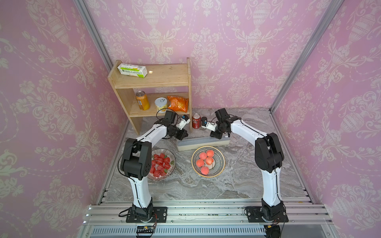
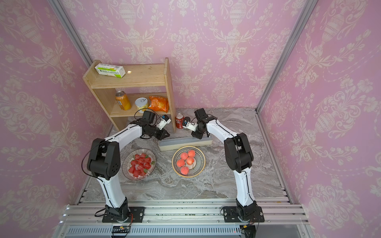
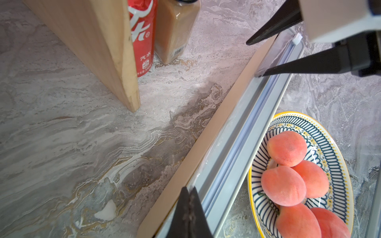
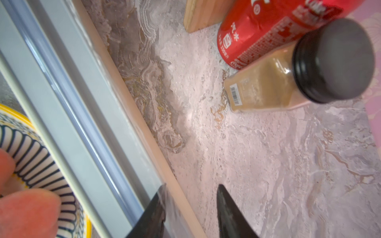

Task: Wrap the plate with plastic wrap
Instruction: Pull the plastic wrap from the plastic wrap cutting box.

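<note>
Strawberry plate (image 2: 126, 164), left of centre in a top view, looks glossy and may already be covered, can't confirm. Left gripper (image 3: 189, 191), bottom middle of the left wrist view, is clenched tight, tips at the film (image 3: 208, 162) edge on the left end of the box (image 1: 203, 142). Can't tell if film is actually between the tips. Box lies across the centre in both top views, just above the peach plate (image 1: 220, 164), with film showing as a clear strip along its upper edge. Right gripper (image 4: 192, 187), bottom of the right wrist view, is released: one finger over the film strip, the other past the cream lip over the table. My read: this is the two-point pinch before the pull. Take film only with the right tips, not the lip, and shut fully. Then pull level and slow toward the plate. A one-sided pull will likely skew or tear it. Stay clear of the can (image 4: 257, 35) and jar (image 4: 268, 88), upper right.
</note>
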You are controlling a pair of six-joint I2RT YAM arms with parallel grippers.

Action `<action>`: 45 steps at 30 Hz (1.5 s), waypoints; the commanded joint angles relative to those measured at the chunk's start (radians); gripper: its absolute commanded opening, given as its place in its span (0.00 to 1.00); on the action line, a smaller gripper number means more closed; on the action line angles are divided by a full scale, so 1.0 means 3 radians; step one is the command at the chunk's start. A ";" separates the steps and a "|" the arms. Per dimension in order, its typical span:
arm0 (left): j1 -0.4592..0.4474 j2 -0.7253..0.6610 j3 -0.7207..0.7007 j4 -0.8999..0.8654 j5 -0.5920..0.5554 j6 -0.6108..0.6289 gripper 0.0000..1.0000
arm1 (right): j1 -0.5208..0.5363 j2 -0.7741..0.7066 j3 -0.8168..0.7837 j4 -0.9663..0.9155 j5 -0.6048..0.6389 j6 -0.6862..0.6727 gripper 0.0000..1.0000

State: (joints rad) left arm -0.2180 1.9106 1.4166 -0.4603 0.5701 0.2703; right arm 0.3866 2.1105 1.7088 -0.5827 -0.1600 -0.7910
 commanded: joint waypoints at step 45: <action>0.0049 -0.0446 -0.0064 0.0113 -0.0029 -0.0113 0.00 | -0.0236 -0.0556 -0.0033 -0.0689 -0.0105 -0.0124 0.00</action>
State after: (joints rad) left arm -0.2176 1.8286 1.3987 -0.4541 0.5480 0.2623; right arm 0.3275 1.9900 1.7035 -0.7547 -0.1940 -0.8165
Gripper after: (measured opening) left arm 0.039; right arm 0.038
